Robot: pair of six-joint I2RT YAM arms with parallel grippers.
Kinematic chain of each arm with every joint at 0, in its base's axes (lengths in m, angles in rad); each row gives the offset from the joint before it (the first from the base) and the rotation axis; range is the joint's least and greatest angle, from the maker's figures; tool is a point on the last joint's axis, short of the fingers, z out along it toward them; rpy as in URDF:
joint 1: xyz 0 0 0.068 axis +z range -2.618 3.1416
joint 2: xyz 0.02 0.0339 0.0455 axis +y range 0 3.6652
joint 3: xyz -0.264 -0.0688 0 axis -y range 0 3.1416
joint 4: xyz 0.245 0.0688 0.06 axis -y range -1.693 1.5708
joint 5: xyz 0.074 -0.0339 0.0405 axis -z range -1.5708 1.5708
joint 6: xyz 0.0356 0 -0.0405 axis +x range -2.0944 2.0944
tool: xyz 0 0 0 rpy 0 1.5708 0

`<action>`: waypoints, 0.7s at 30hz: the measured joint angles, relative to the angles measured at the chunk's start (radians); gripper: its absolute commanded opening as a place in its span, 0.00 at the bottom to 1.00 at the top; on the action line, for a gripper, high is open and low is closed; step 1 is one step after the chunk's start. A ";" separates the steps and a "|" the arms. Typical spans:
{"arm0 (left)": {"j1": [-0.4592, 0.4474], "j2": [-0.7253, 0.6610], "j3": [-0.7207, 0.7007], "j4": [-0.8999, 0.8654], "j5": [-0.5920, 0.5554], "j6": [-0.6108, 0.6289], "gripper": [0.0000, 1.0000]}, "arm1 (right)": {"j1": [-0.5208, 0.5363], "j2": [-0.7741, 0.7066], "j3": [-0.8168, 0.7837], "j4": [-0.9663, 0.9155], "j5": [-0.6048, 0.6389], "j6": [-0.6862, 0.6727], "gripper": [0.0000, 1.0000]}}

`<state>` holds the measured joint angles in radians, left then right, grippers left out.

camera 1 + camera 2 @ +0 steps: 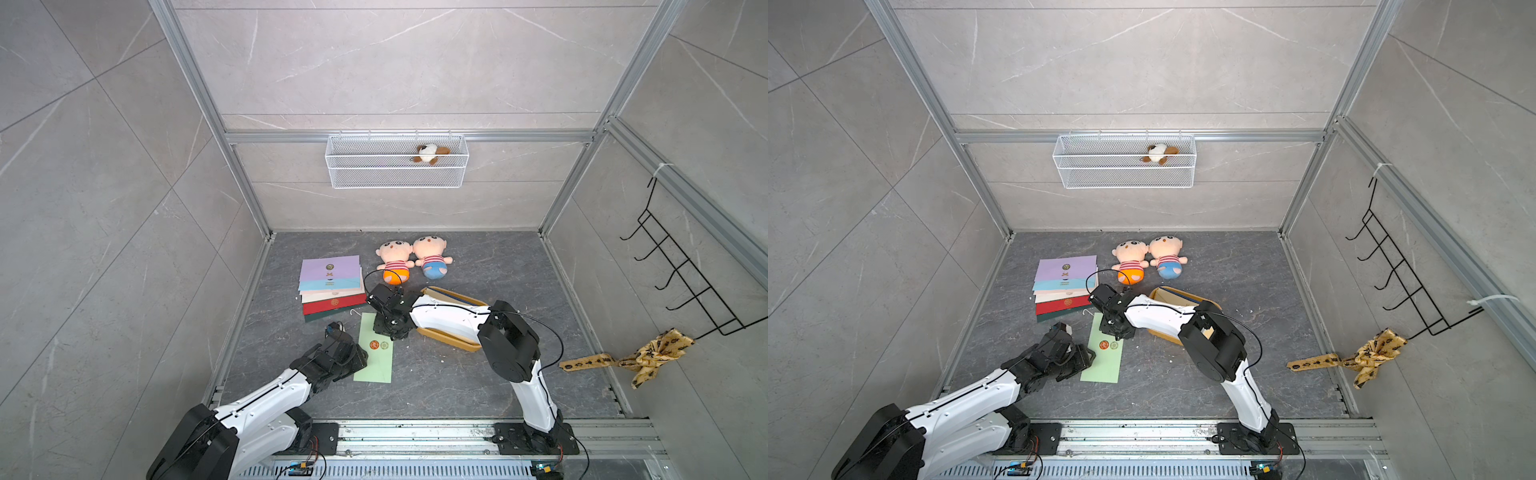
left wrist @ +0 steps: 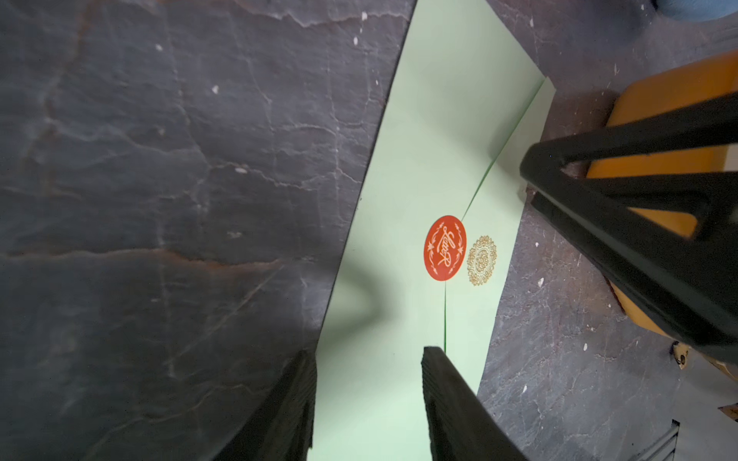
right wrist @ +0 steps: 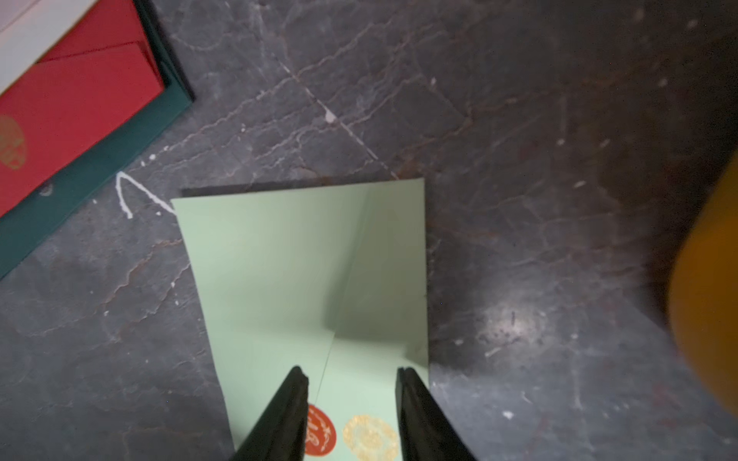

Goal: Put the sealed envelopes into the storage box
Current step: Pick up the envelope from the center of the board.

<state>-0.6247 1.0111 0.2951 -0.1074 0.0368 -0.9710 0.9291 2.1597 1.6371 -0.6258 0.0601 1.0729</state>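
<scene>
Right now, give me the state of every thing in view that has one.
green envelope: lying on the table, sealed with a red sticker.
envelope stack: fanned on the table, untouched.
storage box: mostly hidden behind the right arm.
left gripper: fingers apart over the green envelope.
right gripper: fingers apart over the green envelope.
wire basket: hung up, one plush toy inside.

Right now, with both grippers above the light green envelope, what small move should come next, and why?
Probably lower the right gripper and close it on the light green envelope. The envelope lies on the table, outside the mustard tray; both the right and the left gripper stand open above it, gripping nothing, and the tray is on the right gripper's side.
</scene>
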 measured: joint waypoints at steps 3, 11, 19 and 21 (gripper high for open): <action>-0.006 0.000 -0.006 0.011 0.001 -0.008 0.49 | -0.015 0.046 0.053 -0.013 -0.021 -0.025 0.40; -0.020 0.060 -0.011 0.112 0.046 -0.018 0.49 | -0.019 0.214 0.330 -0.092 -0.127 -0.121 0.39; -0.036 0.082 0.000 0.146 0.114 -0.010 0.55 | -0.019 0.401 0.782 -0.306 -0.191 -0.280 0.39; -0.037 0.082 0.021 0.100 0.120 0.005 0.55 | -0.019 0.424 0.917 -0.384 -0.177 -0.307 0.39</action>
<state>-0.6621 1.0927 0.3161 -0.0074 0.1566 -0.9661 0.9104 2.5835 2.5542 -1.0096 -0.1169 0.7654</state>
